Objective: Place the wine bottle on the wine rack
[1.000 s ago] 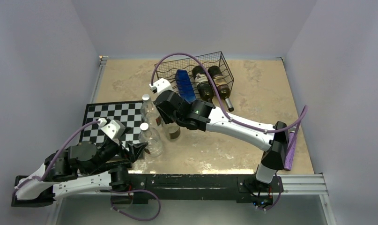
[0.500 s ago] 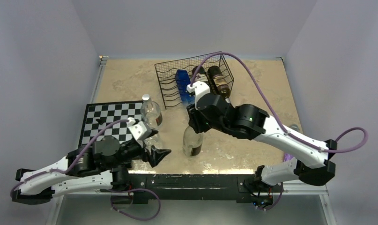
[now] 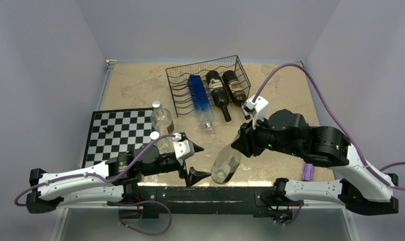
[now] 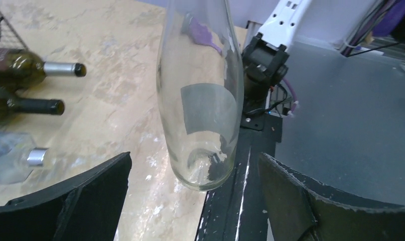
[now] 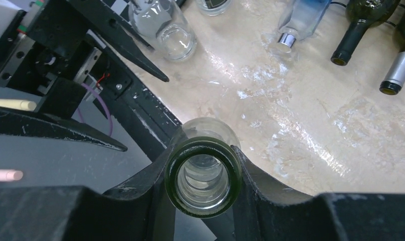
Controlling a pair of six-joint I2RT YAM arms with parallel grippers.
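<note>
A clear wine bottle (image 3: 225, 165) with a pale label hangs tilted over the table's front edge, its base lowest. My right gripper (image 3: 240, 143) is shut on its neck; in the right wrist view the jaws clamp just below the green-rimmed mouth of the bottle (image 5: 204, 178). My left gripper (image 3: 194, 161) stands wide open just left of the bottle's base. In the left wrist view the bottle (image 4: 203, 100) hangs between and beyond the open fingers (image 4: 85, 201), apart from them. The black wire wine rack (image 3: 182, 83) stands at the back, holding a blue bottle (image 3: 197, 95) and two dark bottles (image 3: 219, 93).
A black-and-white chessboard (image 3: 117, 133) lies at the left, with two clear plastic bottles (image 3: 160, 118) at its right edge. The black front rail (image 3: 240, 193) runs under the held bottle. The dark bottles' necks (image 4: 49, 106) stick out of the rack toward the front.
My right arm has carried the bottle from beside the chessboard to the table's front edge and tilted it. My left arm has reached right toward the bottle's base, still open.
</note>
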